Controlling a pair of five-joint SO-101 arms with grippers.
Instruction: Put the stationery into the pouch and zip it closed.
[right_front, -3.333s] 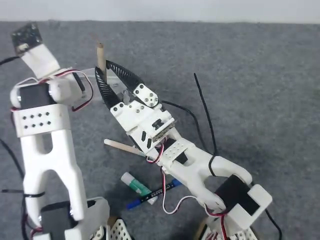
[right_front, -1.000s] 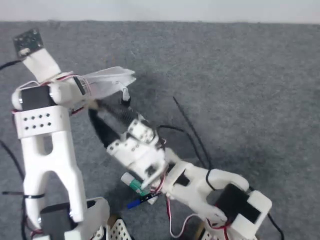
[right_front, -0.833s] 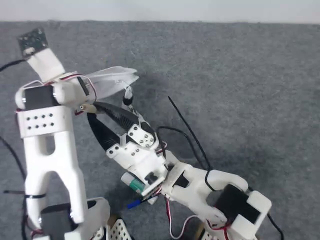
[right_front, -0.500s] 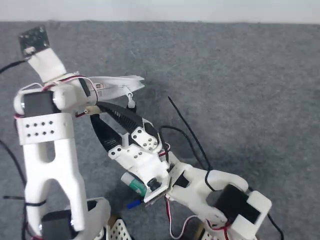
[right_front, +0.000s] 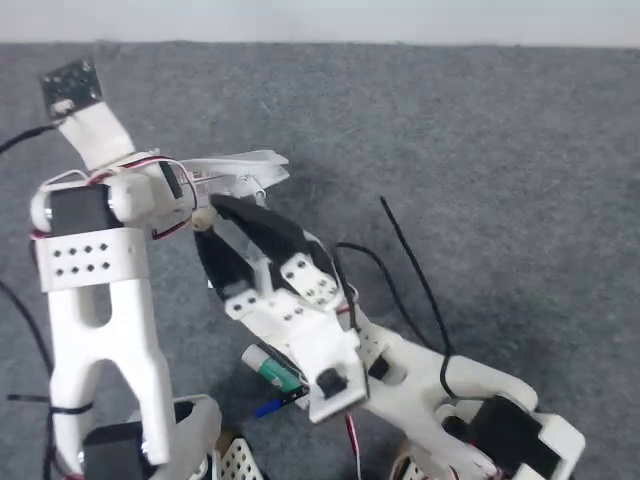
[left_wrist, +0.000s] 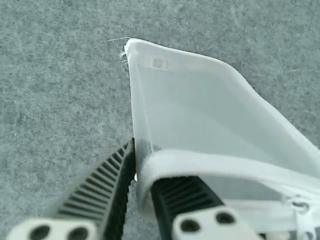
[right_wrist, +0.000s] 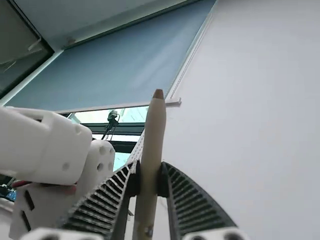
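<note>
Translucent white fabric, the pouch (left_wrist: 200, 115) hangs at the far left over the grey worktop (right_front: 500, 150), one edge pinched between the left gripper's (left_wrist: 142, 167) fingers. The right gripper (right_wrist: 149, 169) sits just near of it, its fingers pressed on a tan pencil (right_wrist: 152, 130) that juts out past their tips. A glue stick (right_front: 268, 367) and a blue pen (right_front: 265, 408) lie at the near edge beside the right arm, not yet packed. The step in hand looks like loading the pencil, the first item. Next the pencil's tip must be lined up with the pouch's mouth and slid in before release. I cannot tell whether the zip is open wide enough.
</note>
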